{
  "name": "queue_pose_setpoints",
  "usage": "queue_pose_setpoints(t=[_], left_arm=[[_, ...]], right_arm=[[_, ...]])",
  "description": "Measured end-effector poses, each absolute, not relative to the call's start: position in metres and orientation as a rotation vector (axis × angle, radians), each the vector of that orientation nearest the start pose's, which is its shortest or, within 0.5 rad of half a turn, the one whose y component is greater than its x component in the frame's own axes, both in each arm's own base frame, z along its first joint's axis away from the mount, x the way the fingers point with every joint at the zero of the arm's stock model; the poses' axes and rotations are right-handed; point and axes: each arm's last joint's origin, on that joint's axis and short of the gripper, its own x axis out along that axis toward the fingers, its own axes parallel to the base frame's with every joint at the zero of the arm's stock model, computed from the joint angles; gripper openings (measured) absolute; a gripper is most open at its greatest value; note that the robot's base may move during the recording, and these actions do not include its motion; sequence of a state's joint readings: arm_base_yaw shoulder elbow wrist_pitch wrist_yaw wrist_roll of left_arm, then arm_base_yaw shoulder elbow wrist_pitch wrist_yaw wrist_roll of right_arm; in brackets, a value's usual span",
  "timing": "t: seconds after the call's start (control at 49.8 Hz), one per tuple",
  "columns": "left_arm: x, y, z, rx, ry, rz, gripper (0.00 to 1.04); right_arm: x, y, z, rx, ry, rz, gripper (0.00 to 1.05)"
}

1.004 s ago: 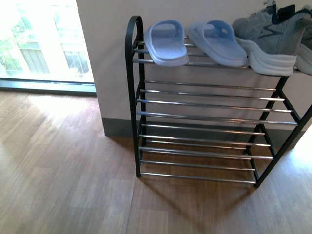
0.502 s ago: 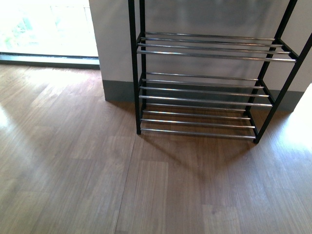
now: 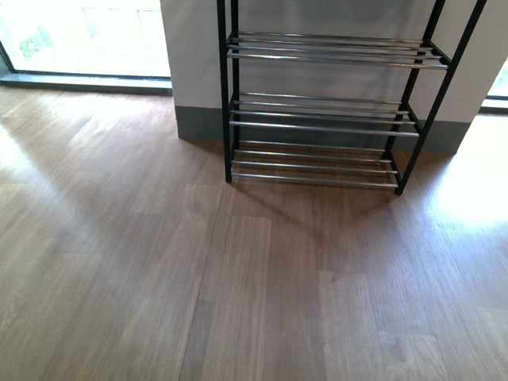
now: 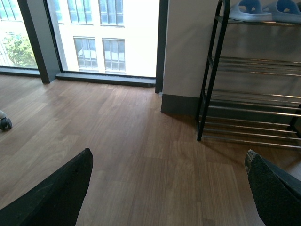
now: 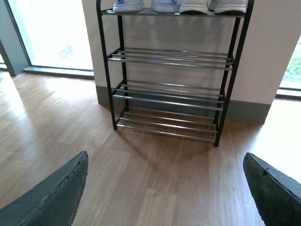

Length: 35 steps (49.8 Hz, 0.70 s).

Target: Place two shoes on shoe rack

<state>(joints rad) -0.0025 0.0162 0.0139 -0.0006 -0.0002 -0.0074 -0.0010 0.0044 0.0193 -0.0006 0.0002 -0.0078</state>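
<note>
Shoe rack (image 3: 329, 107): black frame, thin silver bars; stands on the wood floor (image 3: 238, 286) against the wall
Front view: only three lower tiers, all bare; top cut off
Right wrist view: top tier carries pale blue slides (image 5: 146, 4) and white-soled sneakers (image 5: 211, 5); uppers cropped
Left wrist view: slides at the tier's end; sneakers out of frame
Jaws: left gripper (image 4: 169, 188) and right gripper (image 5: 164, 188) spread wide, holding nothing

We seem to be in a home entryway: warm brown wood-plank floor (image 3: 238, 286), a black metal shoe rack with silver bars (image 5: 169, 89) against a pale wall (image 5: 277, 47), floor-length windows (image 4: 94, 37) at far left.
</note>
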Motion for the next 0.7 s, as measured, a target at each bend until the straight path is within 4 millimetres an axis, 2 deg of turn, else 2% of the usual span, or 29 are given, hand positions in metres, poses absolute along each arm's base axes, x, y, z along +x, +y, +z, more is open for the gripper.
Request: queue_pose_setpoints(t=[0.703], left_arm=[[0.0979,-0.0002,0.1669,-0.007,0.003,-0.002,0.95]], right_arm=[[0.0968,0.0000,0.1696,-0.007,-0.014,0.000,0.96]])
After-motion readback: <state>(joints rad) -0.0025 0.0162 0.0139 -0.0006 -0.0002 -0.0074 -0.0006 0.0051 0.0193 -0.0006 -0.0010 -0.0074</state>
